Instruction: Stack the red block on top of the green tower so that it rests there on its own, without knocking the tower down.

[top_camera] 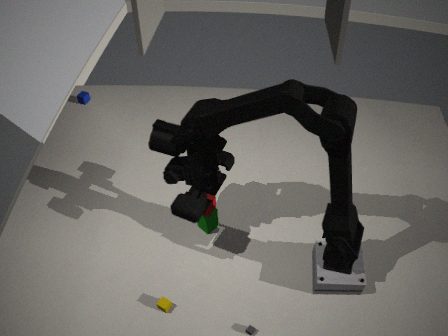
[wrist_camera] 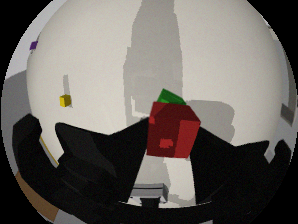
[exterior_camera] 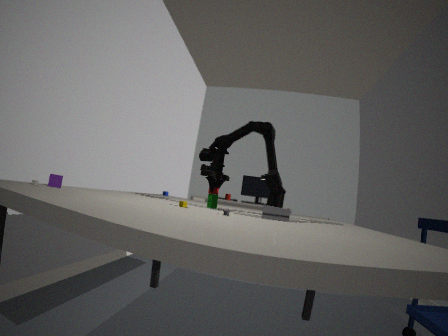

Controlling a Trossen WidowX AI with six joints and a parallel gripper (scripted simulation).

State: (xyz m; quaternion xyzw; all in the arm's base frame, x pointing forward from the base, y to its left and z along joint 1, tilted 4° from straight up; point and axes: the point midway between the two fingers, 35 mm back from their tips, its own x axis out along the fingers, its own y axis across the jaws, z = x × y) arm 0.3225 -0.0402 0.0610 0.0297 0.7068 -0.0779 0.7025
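— Red cube block (wrist_camera: 172, 129), where's it at?
— Pinched btwn the black parallel-jaw gripper (wrist_camera: 166, 137), fingers clamped on its sides. Sits right over the green block tower (top_camera: 208, 221); in the exterior view red (exterior_camera: 213, 191) looks to be directly atop green (exterior_camera: 212, 201), touching or nearly, can't tell which.
— Lined up?
— Wrist view: only a green corner (wrist_camera: 170, 96) shows past the red block's top edge, so red covers most of it, a bit offset. Top view: red (top_camera: 211, 201) peeks out just above green, mostly hidden by the gripper (top_camera: 200, 202).
— Tower upright?
— Yes, standing on the pale table top (top_camera: 100, 280).
— Arm?
— Black six-joint arm (top_camera: 280, 107) arches from its grey base plate (top_camera: 338, 282), wrist pointing down at the tower.
— Anything else nearby?
— Small yellow cube (top_camera: 164, 303) and tiny grey cube (top_camera: 250, 329) toward the near edge, well apart from the tower. Blue cube (top_camera: 83, 97) far off by the wall. Exterior view also shows a purple cube (exterior_camera: 55, 180) way out on the table, an orange-red bit (exterior_camera: 228, 196) behind the tower.
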